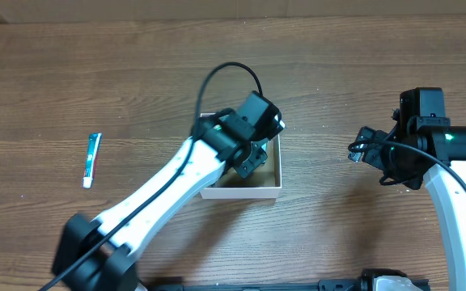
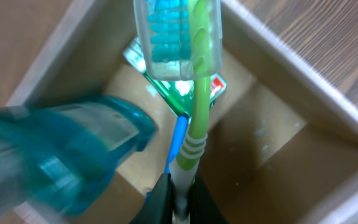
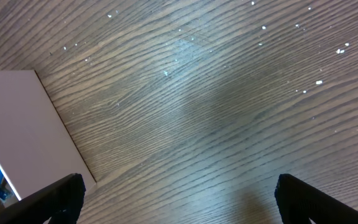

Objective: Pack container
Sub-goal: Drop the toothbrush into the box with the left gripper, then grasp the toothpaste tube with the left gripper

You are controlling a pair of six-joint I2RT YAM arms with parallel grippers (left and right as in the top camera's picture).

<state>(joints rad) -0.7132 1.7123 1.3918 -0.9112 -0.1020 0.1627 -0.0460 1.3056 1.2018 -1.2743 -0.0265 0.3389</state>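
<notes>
My left claw pinches a green toothbrush over the container. My right claw gapes wide, empty, above the brown wood-grain table.

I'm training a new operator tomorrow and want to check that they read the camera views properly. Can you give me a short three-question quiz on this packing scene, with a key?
1. True or false: the left pincer is shut on a green toothbrush held over the box.
2. Which thing lies outside the box? A) a small tube B) a spoon C) a cup
3. Fill in the blank: the right pincer is open and holds nothing, with only the bare wooden ____ beneath it.

Key: 1 true; 2 A; 3 table.
</notes>
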